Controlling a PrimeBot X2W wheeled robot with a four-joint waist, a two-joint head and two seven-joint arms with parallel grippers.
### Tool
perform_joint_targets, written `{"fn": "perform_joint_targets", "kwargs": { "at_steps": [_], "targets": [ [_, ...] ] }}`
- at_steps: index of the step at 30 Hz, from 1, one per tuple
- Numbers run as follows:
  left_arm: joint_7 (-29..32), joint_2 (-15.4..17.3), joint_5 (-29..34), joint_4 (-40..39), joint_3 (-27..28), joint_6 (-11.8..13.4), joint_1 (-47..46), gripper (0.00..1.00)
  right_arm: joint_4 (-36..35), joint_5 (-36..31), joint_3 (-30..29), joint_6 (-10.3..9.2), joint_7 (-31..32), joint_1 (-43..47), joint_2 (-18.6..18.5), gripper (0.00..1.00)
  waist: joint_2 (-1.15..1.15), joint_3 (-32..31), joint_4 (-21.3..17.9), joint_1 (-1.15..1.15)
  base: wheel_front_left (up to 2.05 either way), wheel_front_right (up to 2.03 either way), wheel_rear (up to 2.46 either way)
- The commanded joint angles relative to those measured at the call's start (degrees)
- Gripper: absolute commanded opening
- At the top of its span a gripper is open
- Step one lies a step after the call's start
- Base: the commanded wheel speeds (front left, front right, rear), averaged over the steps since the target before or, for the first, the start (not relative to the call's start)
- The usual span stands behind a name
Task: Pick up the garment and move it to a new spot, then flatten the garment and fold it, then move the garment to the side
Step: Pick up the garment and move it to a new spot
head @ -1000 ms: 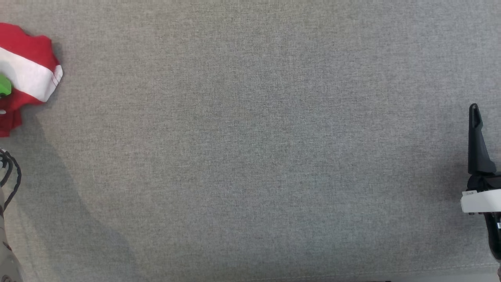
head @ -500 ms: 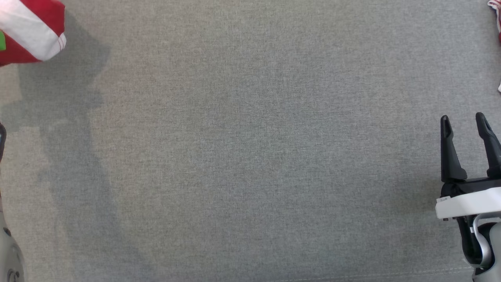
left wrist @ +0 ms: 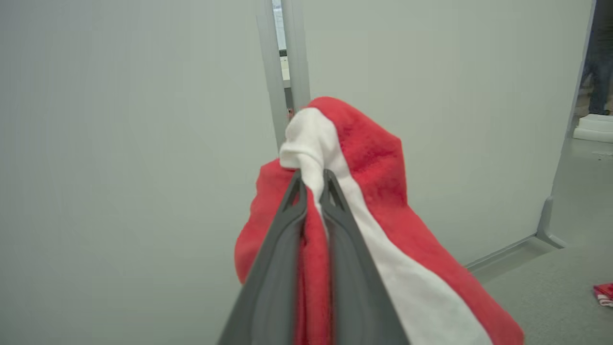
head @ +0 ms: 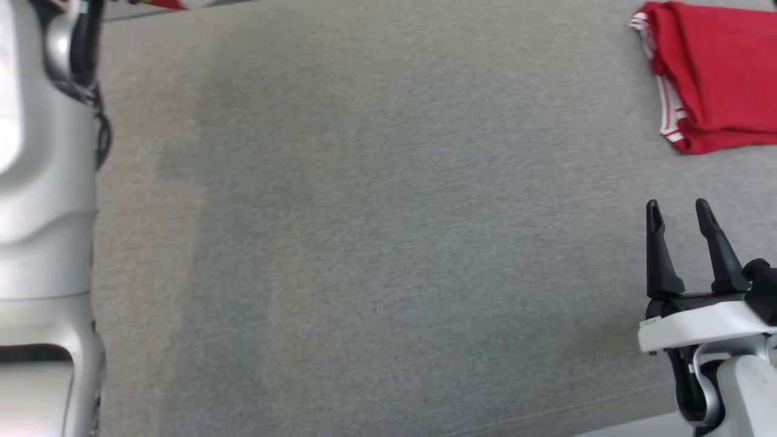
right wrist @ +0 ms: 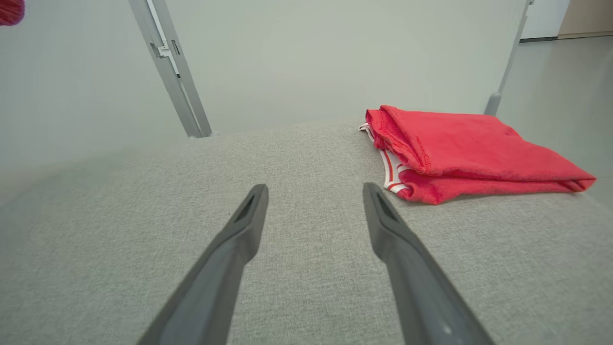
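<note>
The garment is red with a broad white stripe. It hangs bunched in the air, and my left gripper is shut on its white fold. In the head view a red sliver of the garment shows at the top edge, beside my pale left forearm. A red corner of the garment also shows at the top left of the right wrist view. My right gripper stands open and empty over the grey surface at the lower right, its fingers spread apart.
A second red garment with white trim lies folded on the grey fabric surface at the far right, beyond my right gripper; it lies there flat. Pale partition walls stand behind the surface.
The head camera has shifted, bringing the folded red garment in at the top right. My left arm has risen with the striped garment, and its forearm now covers the left edge.
</note>
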Motion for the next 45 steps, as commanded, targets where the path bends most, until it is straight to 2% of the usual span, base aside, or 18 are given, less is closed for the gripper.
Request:
{"fn": "perform_joint_targets", "kwargs": {
  "at_steps": [1,8,12,21,28,29,30,35,40,45],
  "targets": [
    [0.4,-0.5,-0.9,-0.8,-0.9,-0.1,0.2,0.0,0.4,0.1,0.1,-0.08,-0.2,0.4,0.5,1.0,0.0,-2.9,-5.1,0.0,0.0,0.0,0.0],
    [-0.3,-4.7,-3.5,-3.4,-6.0,-0.2,5.4,0.0,1.2,0.1,0.5,-0.08,-0.2,1.1,2.7,1.0,0.0,-4.3,-9.9,0.0,0.0,0.0,0.0],
    [-1.4,-6.6,-4.9,-3.1,-8.4,-0.2,11.1,0.0,1.3,0.0,0.7,-0.08,-0.2,1.5,3.3,1.0,0.0,-4.7,-10.9,0.0,0.0,0.0,0.0],
    [-6.5,-8.7,-8.0,1.3,-10.7,2.0,25.8,0.0,1.5,0.2,0.7,-0.08,-0.2,2.3,3.8,1.0,0.0,-4.9,-10.7,0.0,0.0,0.0,0.0],
    [-9.8,-9.3,-9.3,5.4,-16.4,2.3,33.7,0.0,2.0,0.5,1.6,-0.08,-0.2,1.6,4.0,1.0,0.0,-4.6,-9.0,0.0,0.0,0.0,0.0],
    [-10.3,-9.4,-9.6,5.6,-17.1,2.6,33.9,0.42,2.1,0.5,1.7,-0.08,-0.2,1.5,4.0,1.0,0.0,-4.7,-8.8,0.0,0.0,0.0,0.0],
    [-10.9,-9.4,-10.6,5.4,-18.5,2.5,34.3,1.0,2.2,0.5,1.9,-0.08,-0.2,1.3,3.9,1.0,0.0,-4.9,-8.5,0.0,0.0,0.0,0.0],
    [-14.5,-9.4,-12.1,4.5,-23.0,4.0,33.2,1.0,2.5,0.2,2.0,-0.08,-0.2,2.1,3.3,1.0,0.0,-6.5,-6.8,0.0,0.0,0.0,0.0],
    [-17.2,-9.3,-12.3,3.5,-22.0,5.5,32.5,1.0,2.4,-0.3,2.0,-0.08,-0.2,3.0,2.8,1.0,0.0,-8.6,-4.7,0.0,0.0,0.0,0.0],
    [-18.2,-7.1,-11.4,1.3,-19.3,6.7,34.7,1.0,2.2,-0.7,1.6,-0.08,-0.2,4.2,2.2,1.0,0.0,-10.6,-2.0,0.0,0.0,0.0,0.0]
  ]
}}
